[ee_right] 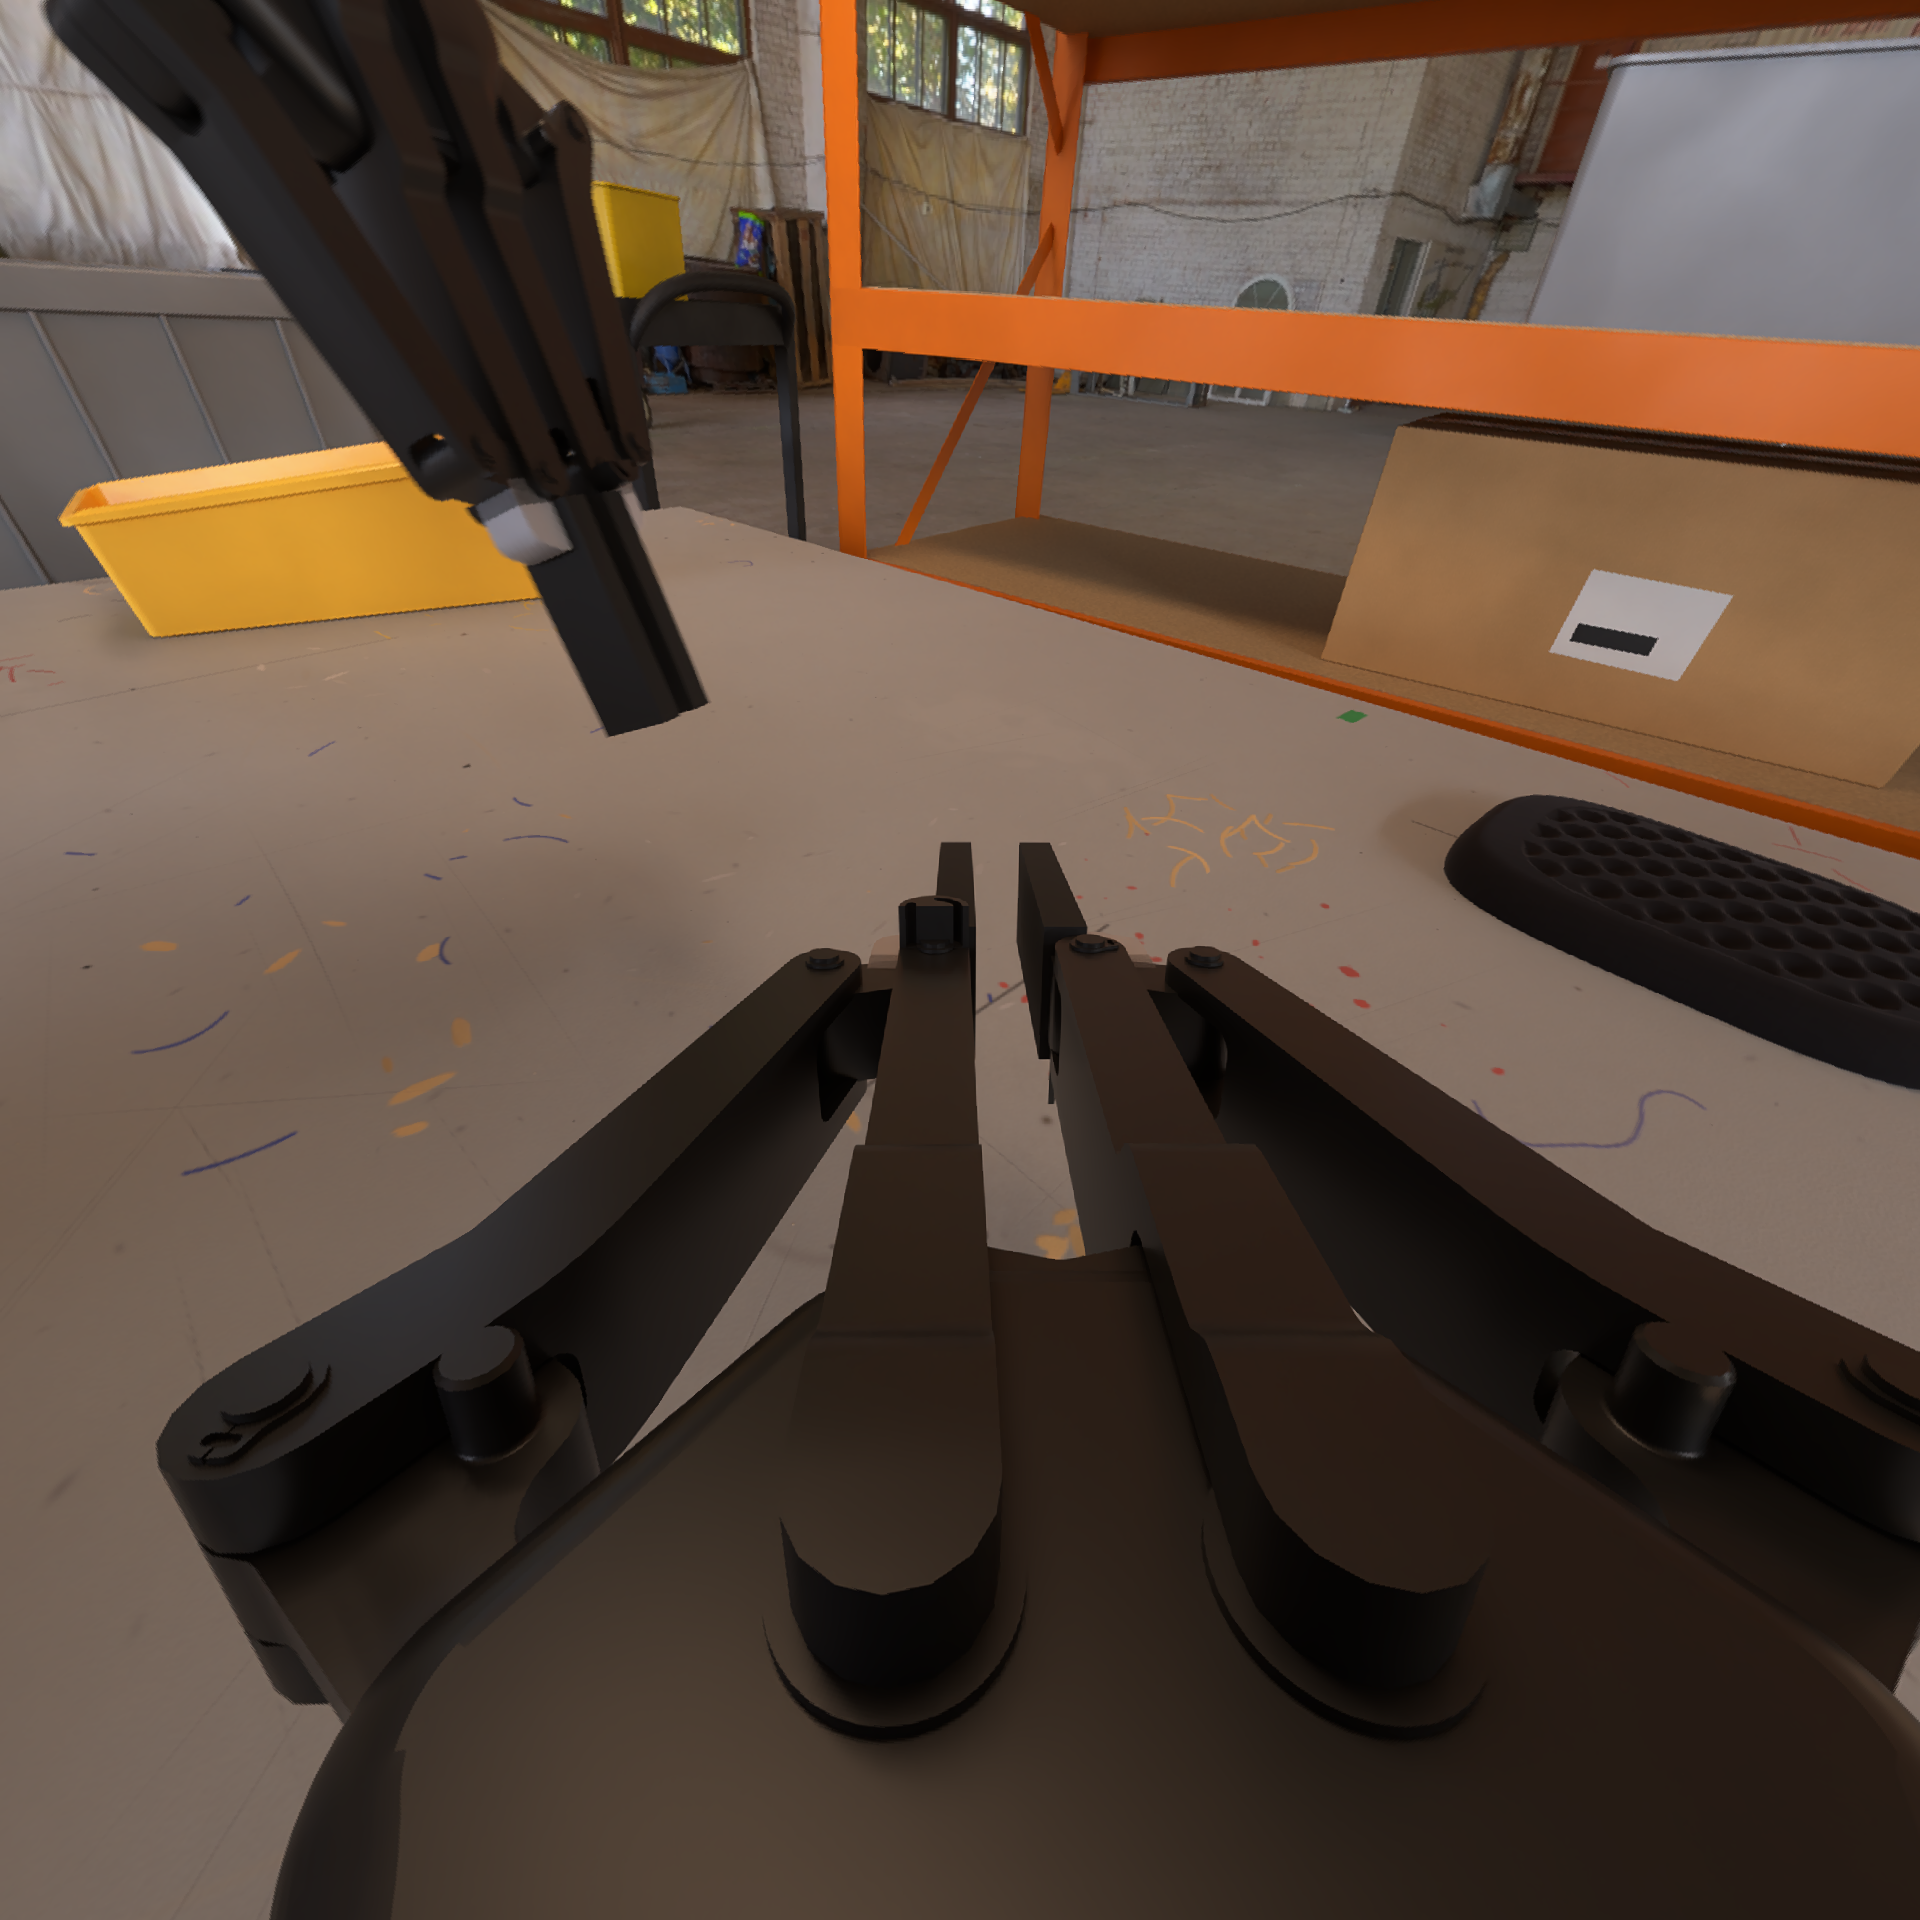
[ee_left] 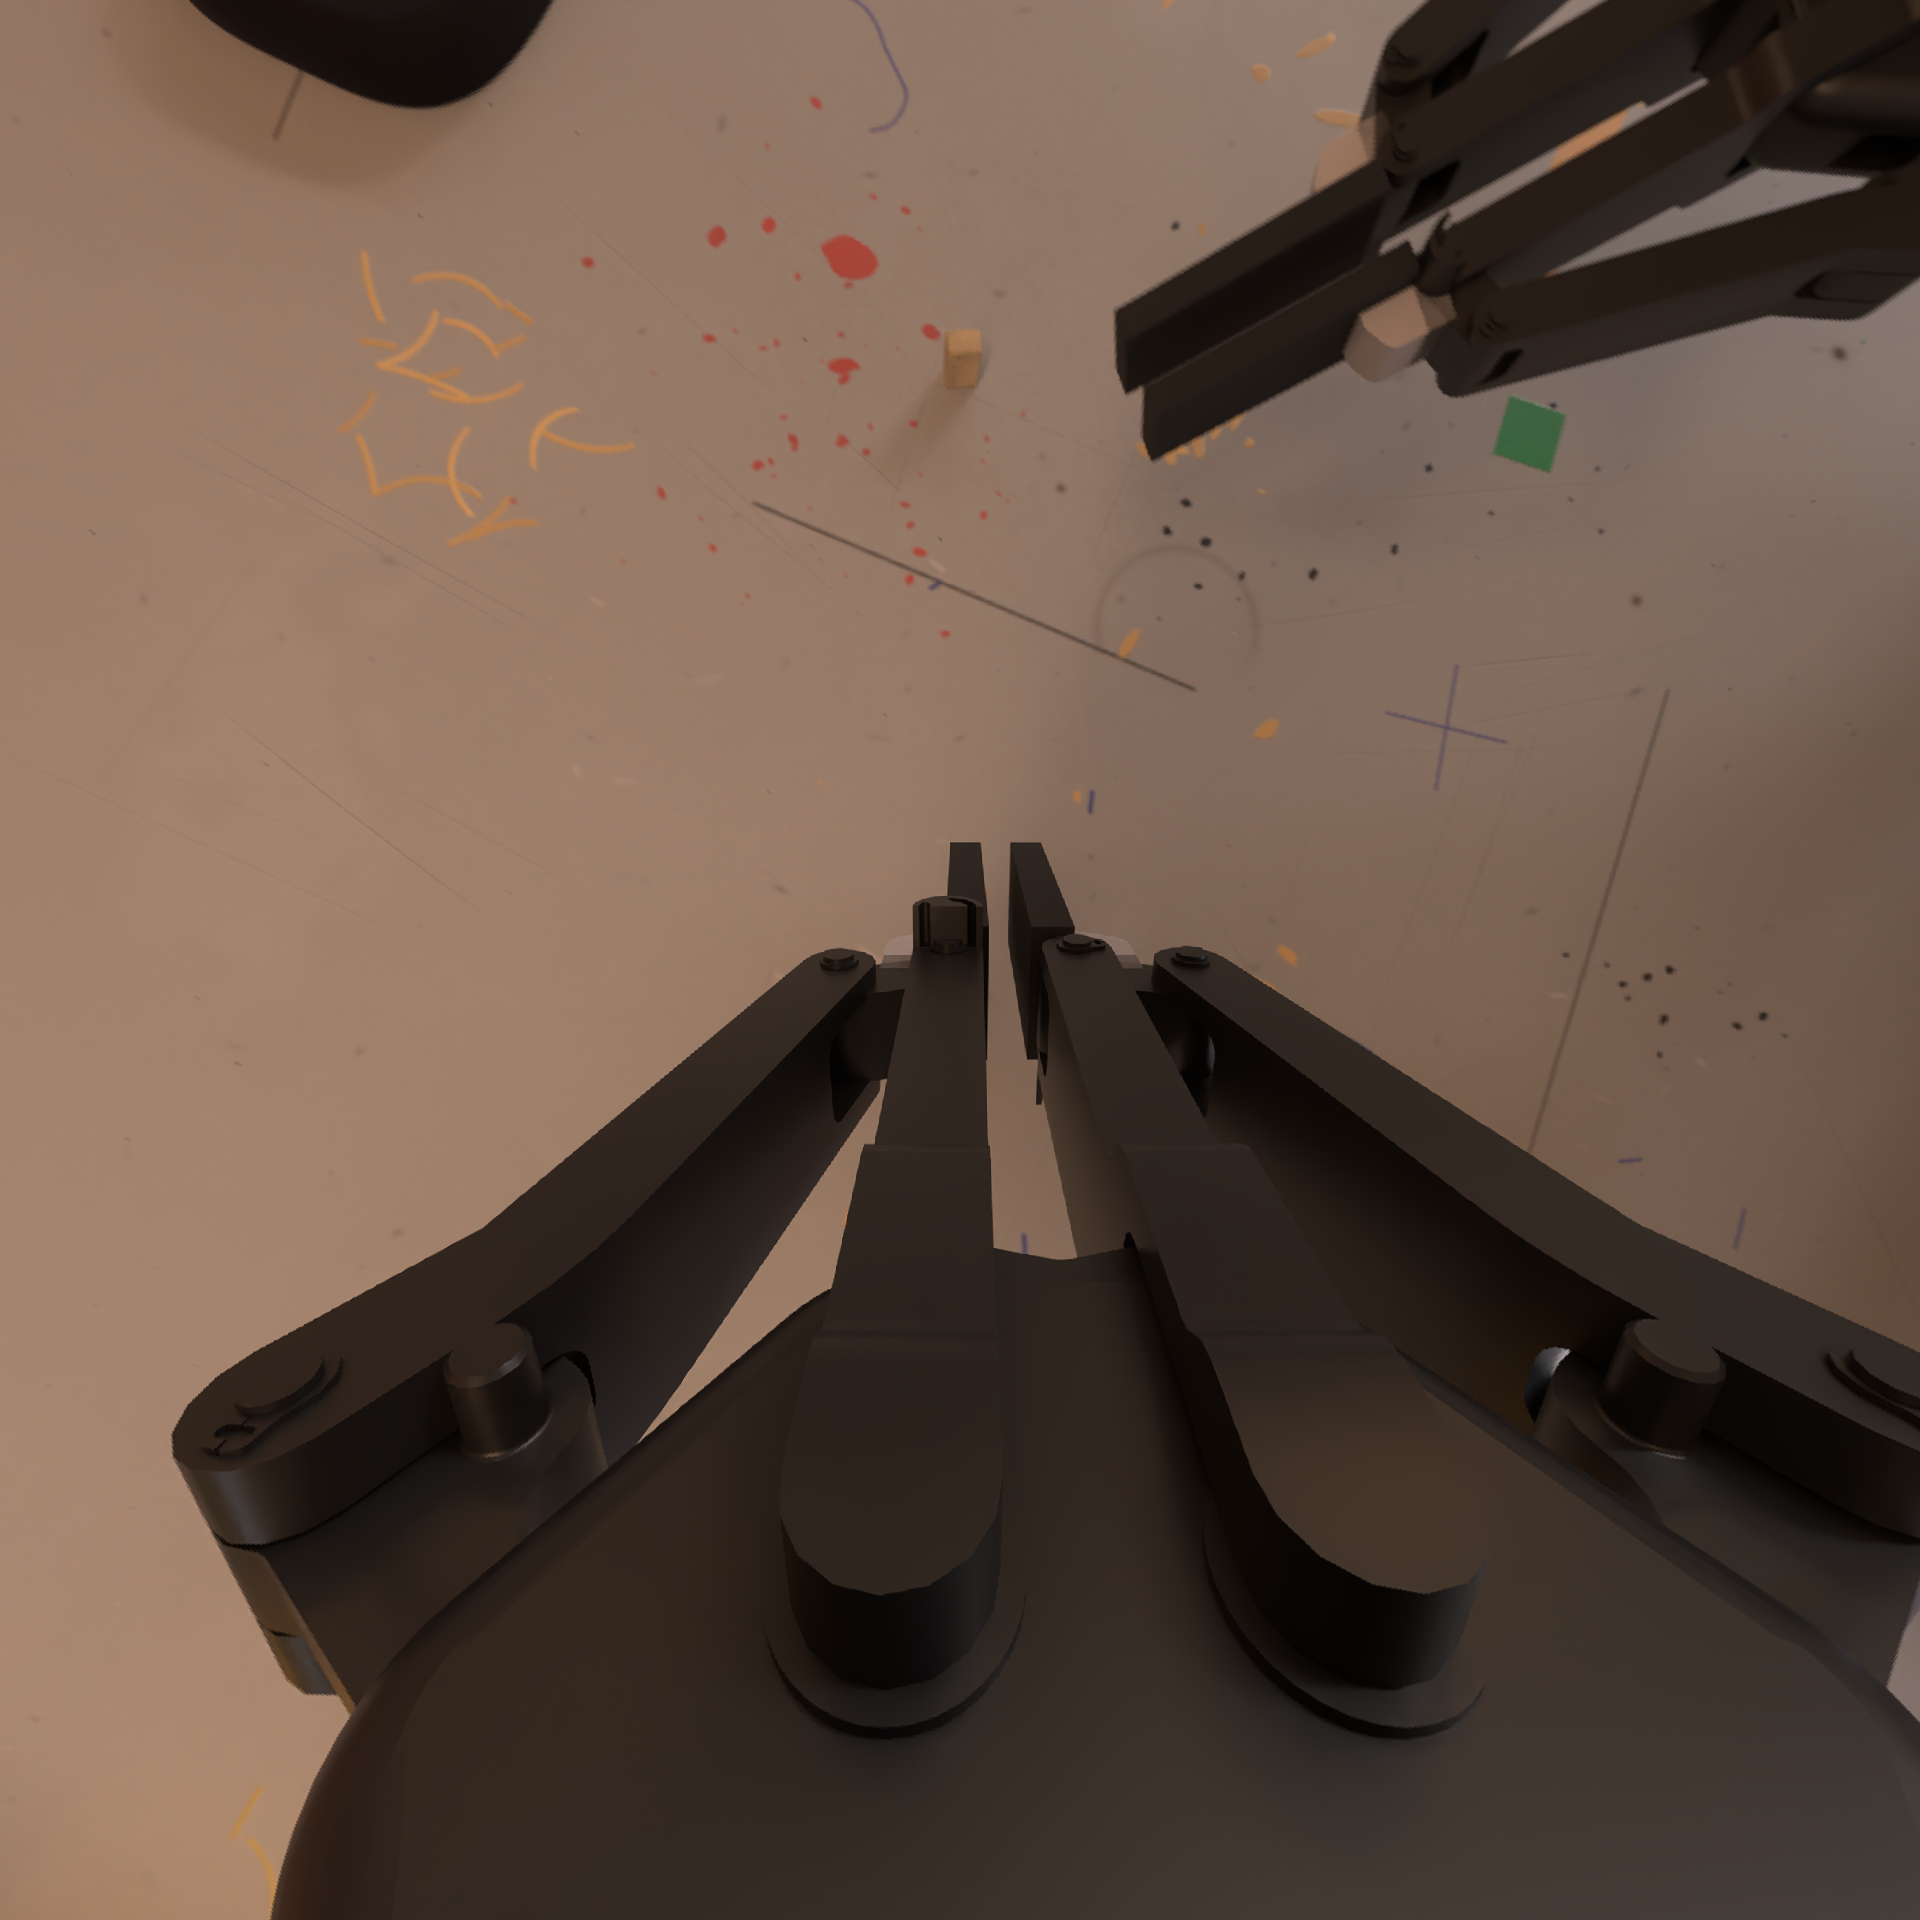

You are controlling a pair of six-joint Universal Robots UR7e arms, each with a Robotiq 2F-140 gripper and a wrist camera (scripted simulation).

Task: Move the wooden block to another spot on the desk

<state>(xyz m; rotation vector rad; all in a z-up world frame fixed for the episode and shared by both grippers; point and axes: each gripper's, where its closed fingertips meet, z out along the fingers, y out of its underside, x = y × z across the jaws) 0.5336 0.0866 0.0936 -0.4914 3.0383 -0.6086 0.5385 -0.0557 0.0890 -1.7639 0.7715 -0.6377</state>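
The wooden block [ee_left: 962,357] is a small tan cuboid standing upright on the desk [ee_left: 520,831] among red paint specks, far ahead of my left gripper [ee_left: 995,857]. The left gripper hangs above the desk, shut and empty. My right gripper [ee_left: 1138,379] reaches in from the upper right of the left wrist view, its tips just right of the block and apart from it. In the right wrist view it [ee_right: 995,857] is shut and empty above the desk. The block does not show there. The left gripper [ee_right: 649,717] hangs at the upper left.
A black perforated pad [ee_right: 1704,935] lies at the right; it also shows in the left wrist view [ee_left: 395,42]. A yellow bin [ee_right: 281,540] sits at the far left. A green square [ee_left: 1529,434] marks the desk. An orange rack [ee_right: 1351,343] with a cardboard box [ee_right: 1558,540] stands behind.
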